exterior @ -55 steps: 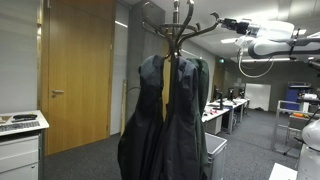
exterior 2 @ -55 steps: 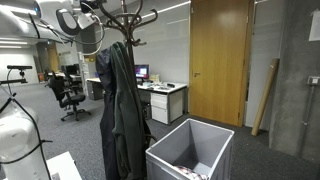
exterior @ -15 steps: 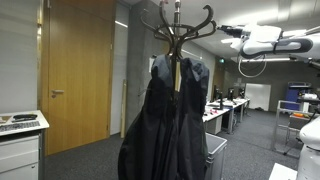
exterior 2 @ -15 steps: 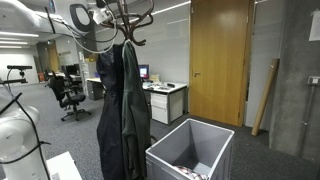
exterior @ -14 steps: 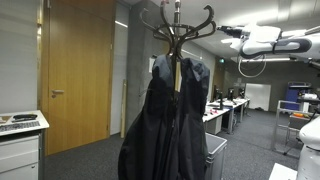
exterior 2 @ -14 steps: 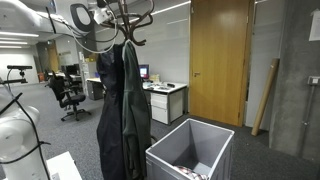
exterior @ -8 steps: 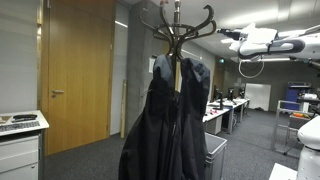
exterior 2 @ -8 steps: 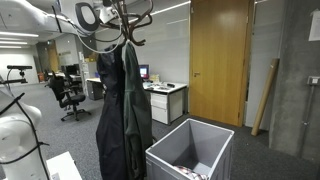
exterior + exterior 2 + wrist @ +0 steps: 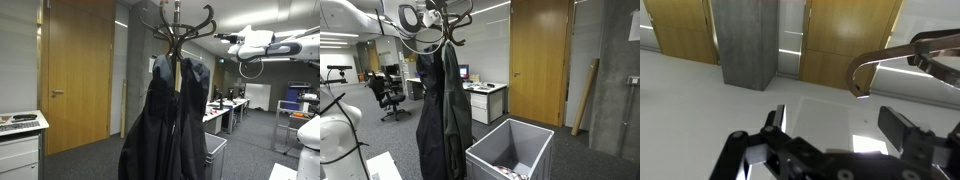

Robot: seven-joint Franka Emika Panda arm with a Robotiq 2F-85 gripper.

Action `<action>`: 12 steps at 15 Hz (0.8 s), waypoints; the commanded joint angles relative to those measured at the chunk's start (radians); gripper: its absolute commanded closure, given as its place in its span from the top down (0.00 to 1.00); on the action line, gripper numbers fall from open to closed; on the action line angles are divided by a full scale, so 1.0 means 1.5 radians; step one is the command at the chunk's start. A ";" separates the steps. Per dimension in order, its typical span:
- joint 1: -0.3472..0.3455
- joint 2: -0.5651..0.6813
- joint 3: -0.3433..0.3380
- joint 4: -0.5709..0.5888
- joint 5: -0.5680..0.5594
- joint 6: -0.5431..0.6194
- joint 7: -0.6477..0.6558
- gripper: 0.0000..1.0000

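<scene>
Claw (image 9: pixel 838 130) apart, nothing between the fingers (image 9: pixel 774 126), which show at the bottom edge of the wrist view with clear space between them. The arm is high, level with the crown of the tall dark bentwood coat stand (image 9: pixel 178 24), and in an exterior view the claw (image 9: pixel 222 37) sits just beside the outermost hooks, not touching. Nearest thing is one thin dark curved hook (image 9: pixel 868 62), above and to the right of the fingers in the wrist view, outside the gap. The long black coat (image 9: pixel 170 120) hangs from the stand under the hooks, draped round the pole, and the claw is well above it and apart from it. A grey open plastic bin (image 9: pixel 510 150) stands near the foot of the stand, far below. My reading is that the step in hand is open-claw work at the crown, by that hook. To do it well I judge I should keep the wrist at hook height and creep sideways with the fingers wide, so that the hook passes between them rather than butts a fingertip. The hooks crowd together, so one can snag. The stand is tall and carries its load high, so a push at the top could rock it. The wrist view tells little of depth; I would check clearance in both exterior views
</scene>
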 commanded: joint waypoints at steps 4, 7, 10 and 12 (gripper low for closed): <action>0.064 -0.061 -0.037 -0.012 -0.082 -0.147 -0.080 1.00; 0.117 -0.085 -0.061 -0.010 -0.123 -0.240 -0.125 1.00; 0.173 -0.107 -0.088 -0.008 -0.147 -0.317 -0.172 1.00; 0.201 -0.116 -0.100 -0.006 -0.151 -0.349 -0.196 1.00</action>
